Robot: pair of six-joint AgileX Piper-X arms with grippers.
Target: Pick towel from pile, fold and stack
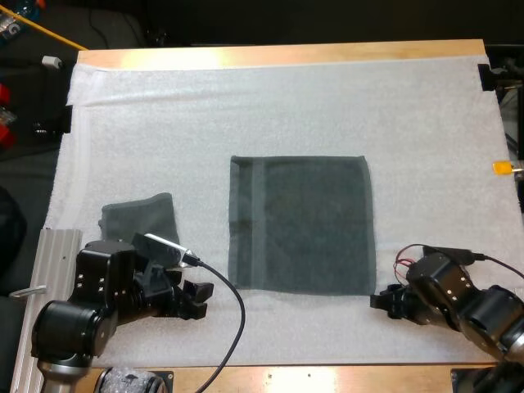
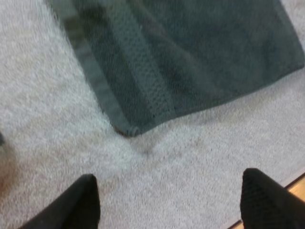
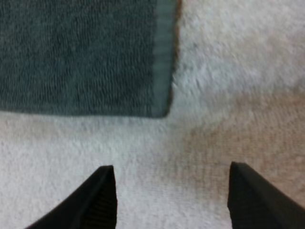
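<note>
Left pincer (image 2: 169, 177) wide open, holding nothing, both fingers clear of any cloth; right pincer (image 3: 171, 167) also wide open and empty; the left high, the right low over the white mat (image 1: 164, 123) on the bench (image 1: 278, 54). Spread towel (image 1: 301, 223) lies flat ahead of and between the two pincers; its near hemmed corner is just ahead of the left pincer, nearer one finger than the other; its other near corner is just ahead of the right pincer, close to centred between the fingers; neither corner is touched. Second towel (image 1: 141, 218), smaller and flat, sits on the left pincer's outer side, close beside that arm and partly hidden by it, well apart from the spread one. Judged step: closing in on the two near corners for a first fold, not yet begun. Likely troubles: the corners lie flush on the soft mat, so fingers coming down flat may pinch mat along with cloth, or skid over the hem and close on nothing; the left corner's offset may give a thin one-sided bite that slips on the lift; uneven grips or unequal lift would drag the towel askew and give a crooked fold; a left-arm swing could nudge the second towel.
</note>
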